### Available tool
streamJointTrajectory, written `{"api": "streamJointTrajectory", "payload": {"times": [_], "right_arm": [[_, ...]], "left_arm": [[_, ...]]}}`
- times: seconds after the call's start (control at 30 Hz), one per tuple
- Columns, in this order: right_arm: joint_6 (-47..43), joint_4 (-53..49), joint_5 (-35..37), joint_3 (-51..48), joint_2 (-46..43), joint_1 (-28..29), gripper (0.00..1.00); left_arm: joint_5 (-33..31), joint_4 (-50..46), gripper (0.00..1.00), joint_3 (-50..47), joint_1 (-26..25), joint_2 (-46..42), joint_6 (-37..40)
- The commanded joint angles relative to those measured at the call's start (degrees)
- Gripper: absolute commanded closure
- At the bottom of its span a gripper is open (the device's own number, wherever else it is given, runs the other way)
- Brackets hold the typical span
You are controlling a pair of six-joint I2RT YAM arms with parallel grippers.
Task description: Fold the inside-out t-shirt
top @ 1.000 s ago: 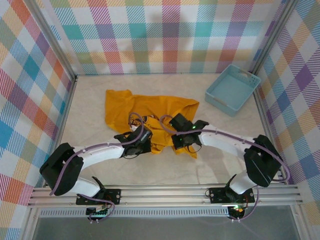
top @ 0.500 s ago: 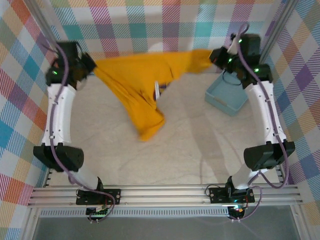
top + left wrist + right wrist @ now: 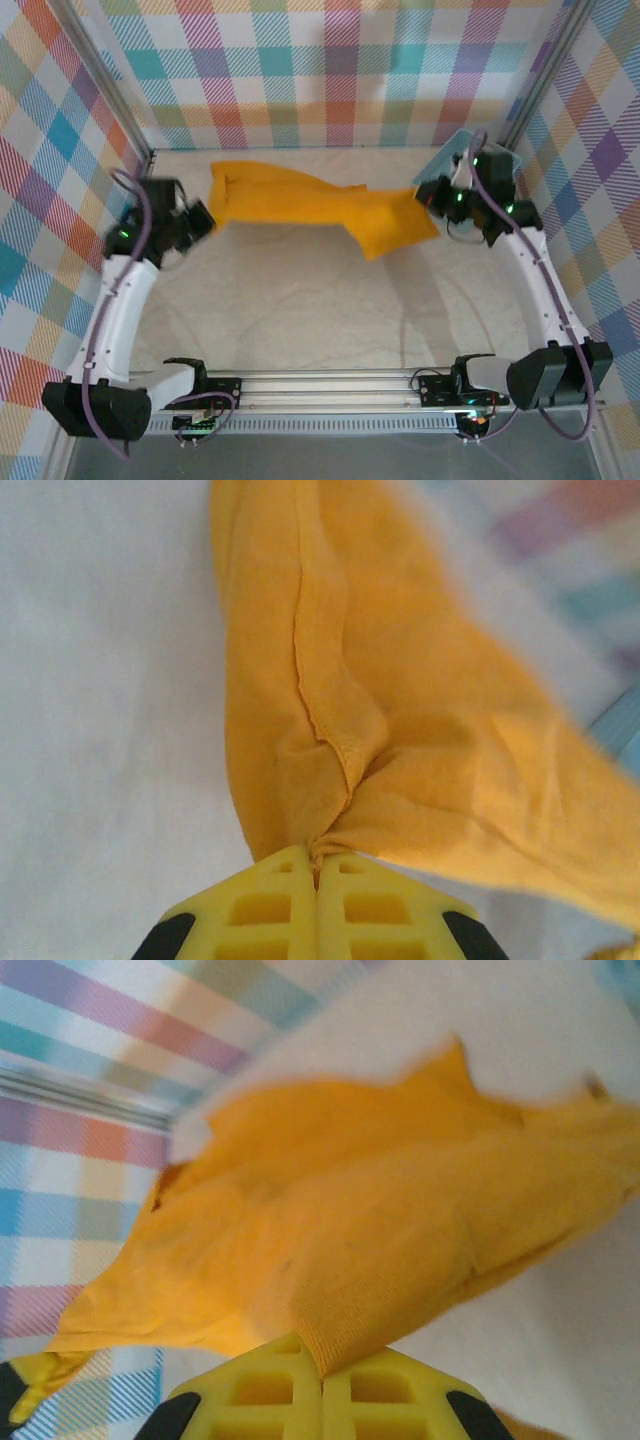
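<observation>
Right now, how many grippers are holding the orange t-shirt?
2. The left gripper is shut on the left end of the t-shirt; the right gripper is shut on its right end.

Both arms reach far forward and spread wide, the left arm (image 3: 115, 310) rising along the left side and the right arm (image 3: 540, 280) along the right. The left gripper (image 3: 200, 218) and right gripper (image 3: 428, 197) point inward (facing each other, well apart). Each has its jaws pressed together on one end of the shirt (image 3: 300, 198).
</observation>
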Motion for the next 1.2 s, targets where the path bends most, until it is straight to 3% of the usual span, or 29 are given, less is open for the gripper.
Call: {"api": "streamJointTrajectory", "payload": {"times": [0.0,0.17,0.27,0.37,0.5,0.63,0.8,0.93,1.17], "right_arm": [[1.16,1.62,1.22,-12.94,-4.53,-0.60,1.00],[2.85,1.08,6.26,-24.73,-10.49,-3.11,1.00],[1.88,-0.62,9.49,-23.19,-12.91,-3.78,1.00],[0.42,-0.92,7.80,-20.22,-12.01,-3.83,1.00],[0.27,0.22,4.06,-19.42,-10.57,-3.04,1.00],[-0.11,-0.26,4.57,-19.38,-11.12,-2.06,1.00],[-0.48,-0.36,5.27,-19.43,-10.83,-1.72,1.00],[-0.72,-0.19,6.42,-19.36,-10.58,-1.67,1.00],[-1.24,-4.26,15.90,-17.98,-10.86,-2.61,1.00]], "left_arm": [[2.60,8.98,0.97,-14.56,-6.98,-0.32,-4.00],[-8.71,7.38,0.76,-25.37,-9.88,-0.71,-5.84],[-17.08,2.97,0.55,-25.65,-9.87,-4.21,-7.32],[-17.07,2.74,0.44,-25.32,-10.59,-7.02,-7.21],[-14.64,4.45,0.32,-24.47,-18.46,-7.80,-8.40],[-18.25,0.21,0.27,-22.53,-28.93,-5.62,-15.48],[-23.73,-5.56,0.26,-20.89,-38.17,1.78,-22.92],[-23.11,-4.00,0.30,-21.47,-40.18,7.95,-24.45],[-25.16,-3.02,0.63,-24.71,-38.10,13.13,-24.61]]}}
